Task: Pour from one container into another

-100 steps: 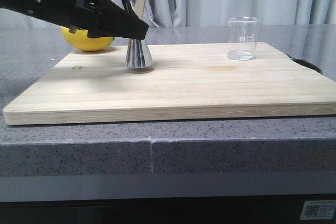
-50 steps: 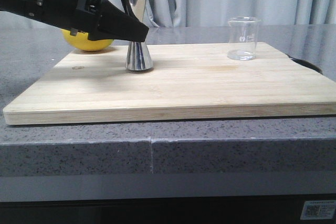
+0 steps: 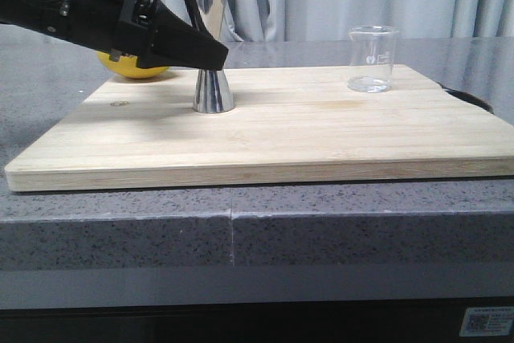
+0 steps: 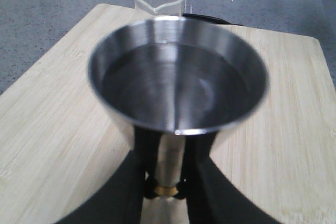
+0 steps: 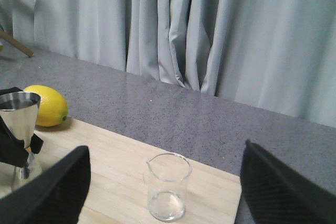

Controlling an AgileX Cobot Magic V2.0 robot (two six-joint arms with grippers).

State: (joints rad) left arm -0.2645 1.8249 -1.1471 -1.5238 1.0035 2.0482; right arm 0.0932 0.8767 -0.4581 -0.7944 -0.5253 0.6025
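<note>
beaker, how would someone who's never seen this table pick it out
Find the wooden board on the grey counter. The beaker stands alone near its far right corner, well apart from the steel jigger and the lemon on the left. It is the only clear glass thing, short with a pouring lip.

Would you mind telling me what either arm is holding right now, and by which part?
The left tool grips the steel jigger at its narrow gold-banded waist; the right tool holds nothing.

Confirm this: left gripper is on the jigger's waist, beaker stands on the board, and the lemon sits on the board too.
Yes. The lemon sits on the board's far left corner, as the front view shows. The left gripper is on the jigger, and the beaker stands on the board.
</note>
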